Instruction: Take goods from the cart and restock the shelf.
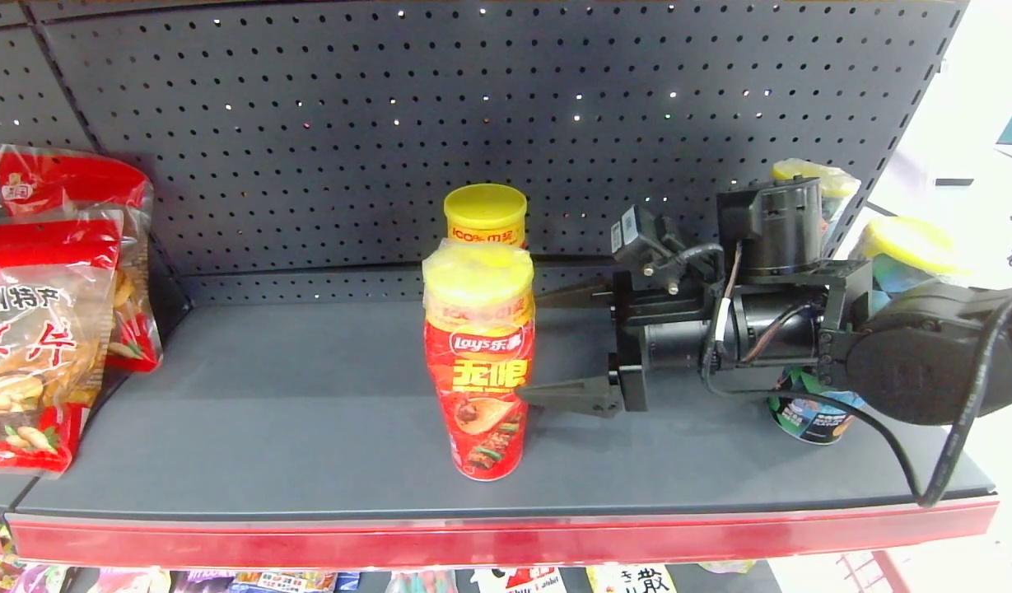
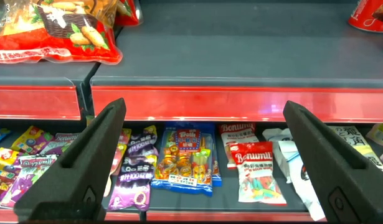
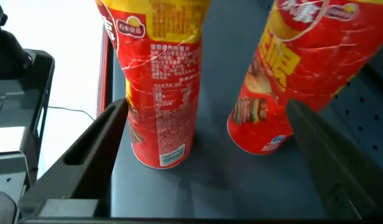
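A dark grey metal shelf [image 1: 291, 387] with a perforated back panel [image 1: 390, 123] carries two tall red chip canisters, each film-wrapped and capped with a yellow lid, so what is inside stays hidden. The front canister [image 1: 479, 362] stands upright mid-shelf, and the rear canister [image 1: 485, 216] stands upright directly behind it, close to the panel. The right gripper [image 1: 530, 347] lies level just to the right of the front canister with its fingers spread wide and gripping nothing. Whether the nearer fingertip brushes the film is hard to say. In the right wrist view both canisters stand just past the open fingertips. Behind that arm are dark printed tubs [image 1: 806, 416] with yellow lids. At the shelf's left end lean red-and-clear plastic bags [image 1: 44, 329] showing pale snack pieces through the film. The left gripper [image 2: 203, 106] is held below the shelf's red front lip [image 2: 353, 102], fingers wide apart and empty, facing a blue sweet bag [image 2: 186, 158] and red-and-white packets [image 2: 258, 171].
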